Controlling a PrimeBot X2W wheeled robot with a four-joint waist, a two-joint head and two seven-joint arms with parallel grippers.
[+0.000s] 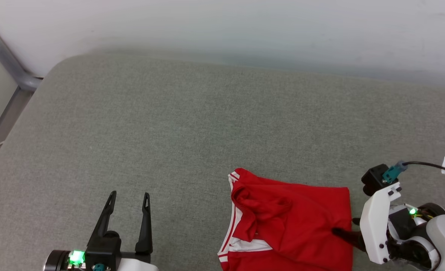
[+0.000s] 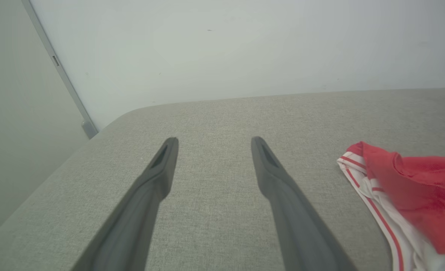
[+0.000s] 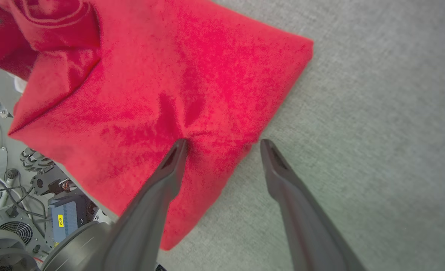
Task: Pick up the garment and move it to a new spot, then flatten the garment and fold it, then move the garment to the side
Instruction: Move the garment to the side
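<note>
The garment (image 1: 301, 218) lies folded into a red rectangle on the grey padded surface (image 1: 169, 113), at the lower right of the head view. White, red-striped trim shows along its left side. My right gripper (image 1: 344, 226) is open at the garment's right edge. In the right wrist view the right gripper (image 3: 224, 142) has one fingertip (image 3: 173, 162) pressing on the red cloth (image 3: 169, 75) and the other over bare grey fabric. My left gripper (image 1: 129, 195) stands open and empty well to the left. In the left wrist view the left gripper (image 2: 213, 141) points at the wall, the garment (image 2: 414, 188) off to its right.
A pale wall runs behind the padded surface, whose far-left corner is rounded. A grey metal bar (image 1: 11, 67) slants down at the far left. In the right wrist view, cables and electronics (image 3: 19, 195) lie below the surface's near edge, which the garment overhangs.
</note>
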